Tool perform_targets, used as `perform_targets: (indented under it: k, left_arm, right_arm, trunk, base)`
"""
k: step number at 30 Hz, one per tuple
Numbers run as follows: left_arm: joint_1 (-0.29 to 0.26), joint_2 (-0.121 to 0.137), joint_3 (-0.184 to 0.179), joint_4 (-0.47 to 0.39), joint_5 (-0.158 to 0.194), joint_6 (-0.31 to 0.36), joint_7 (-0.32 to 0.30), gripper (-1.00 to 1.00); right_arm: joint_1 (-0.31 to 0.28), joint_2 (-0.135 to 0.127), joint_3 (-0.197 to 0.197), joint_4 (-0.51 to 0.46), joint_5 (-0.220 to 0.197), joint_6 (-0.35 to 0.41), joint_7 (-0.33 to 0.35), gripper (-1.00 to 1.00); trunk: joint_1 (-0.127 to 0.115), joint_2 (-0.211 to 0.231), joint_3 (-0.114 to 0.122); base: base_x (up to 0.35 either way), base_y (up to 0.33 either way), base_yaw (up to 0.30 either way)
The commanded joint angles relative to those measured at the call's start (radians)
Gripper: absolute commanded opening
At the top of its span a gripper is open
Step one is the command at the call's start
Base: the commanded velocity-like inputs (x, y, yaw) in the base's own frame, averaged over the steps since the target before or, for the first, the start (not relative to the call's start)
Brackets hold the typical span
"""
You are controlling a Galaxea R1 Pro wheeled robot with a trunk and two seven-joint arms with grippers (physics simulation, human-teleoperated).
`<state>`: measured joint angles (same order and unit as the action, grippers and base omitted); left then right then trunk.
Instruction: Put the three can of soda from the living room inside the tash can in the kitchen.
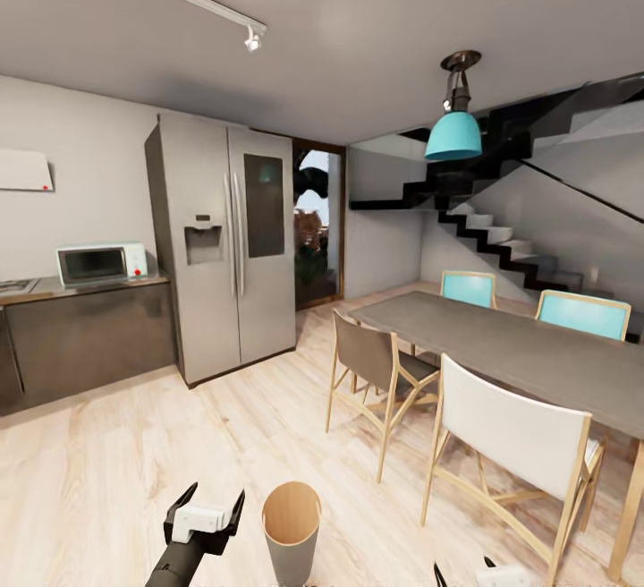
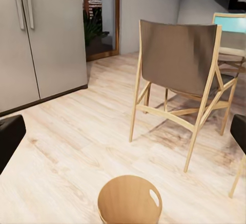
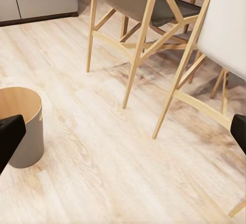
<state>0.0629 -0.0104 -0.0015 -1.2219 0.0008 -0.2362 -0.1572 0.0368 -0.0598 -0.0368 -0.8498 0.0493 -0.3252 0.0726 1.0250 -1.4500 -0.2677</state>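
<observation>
The tash can (image 1: 291, 529) stands upright on the pale wood floor (image 1: 134, 480) of the kitchen, just beside the left gripper (image 1: 207, 512) on its inner side, and ahead of and below it as the left wrist view looks along the fingers. That gripper has its dark fingers spread apart with nothing between them. The right gripper (image 1: 465, 575) shows as two dark tips at the bottom edge of the head view, and its wrist view has a finger at each side with bare floor between, so it too looks parted and empty; the bin (image 3: 21, 126) sits off to its inner side. No soda can is visible anywhere, and the brown inner wall of the bin that shows holds none. The main risk, as I judge it, is the bin itself: it is light, tapered and unlidded, and a sweep of the left arm or a turn of the base could knock it over or shove it along the floor. A second risk is the grey chair (image 1: 380, 368) and white chair (image 1: 519, 435) by the dining table (image 1: 537, 354), near the right gripper; turning away carelessly could catch a chair leg.
</observation>
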Motion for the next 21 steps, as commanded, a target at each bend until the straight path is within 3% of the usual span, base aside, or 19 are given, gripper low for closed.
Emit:
perform_targets:
  k: [1, 6, 7, 9, 12, 15, 17, 21]
  left_arm:
    - [0.000, 0.000, 0.000, 0.000, 0.001, 0.000, 0.000, 1.00]
    - [0.000, 0.000, 0.002, -0.004, 0.013, 0.008, 0.000, 1.00]
    - [0.000, 0.001, 0.003, -0.007, 0.037, 0.015, -0.001, 1.00]
    - [0.000, 0.001, 0.003, -0.009, 0.054, 0.024, -0.002, 1.00]
    - [-0.001, 0.007, 0.006, -0.015, 0.083, 0.098, -0.012, 1.00]
    - [-0.001, 0.013, 0.010, -0.017, 0.100, 0.125, -0.026, 1.00]
    - [-0.002, 0.032, 0.030, -0.017, 0.141, 0.153, -0.051, 1.00]
    - [-0.003, 0.058, 0.054, -0.017, 0.187, 0.173, -0.077, 1.00]
  right_arm:
    - [0.000, 0.000, 0.000, 0.000, 0.000, 0.000, 0.000, 1.00]
    - [0.000, 0.000, 0.000, 0.000, 0.000, 0.000, 0.000, 1.00]
    - [0.000, -0.001, -0.001, 0.000, 0.000, -0.002, 0.000, 1.00]
    - [0.000, -0.001, -0.001, 0.000, 0.000, -0.003, 0.000, 1.00]
    - [0.000, -0.001, -0.001, 0.000, 0.000, -0.004, -0.001, 1.00]
    - [0.000, -0.002, -0.001, 0.000, 0.000, -0.004, -0.001, 1.00]
    - [0.000, -0.003, -0.001, 0.000, 0.000, -0.004, 0.000, 1.00]
    - [0.000, -0.003, -0.002, 0.000, 0.000, -0.005, 0.001, 1.00]
  trunk:
    - [0.000, 0.000, -0.002]
    - [0.000, 0.000, -0.009]
    - [0.000, 0.000, -0.011]
    - [0.000, 0.000, -0.014]
    - [0.000, 0.000, -0.015]
    - [0.000, 0.000, -0.016]
    - [0.000, 0.000, -0.016]
    - [0.000, 0.000, -0.016]
  base:
    - [0.000, 0.000, 0.000]
    - [0.000, 0.000, 0.000]
    - [0.000, 0.000, 0.000]
    - [0.000, 0.000, 0.000]
    - [0.000, 0.000, 0.000]
    - [0.000, 0.000, 0.000]
    - [0.000, 0.000, 0.000]
    - [0.000, 0.000, 0.000]
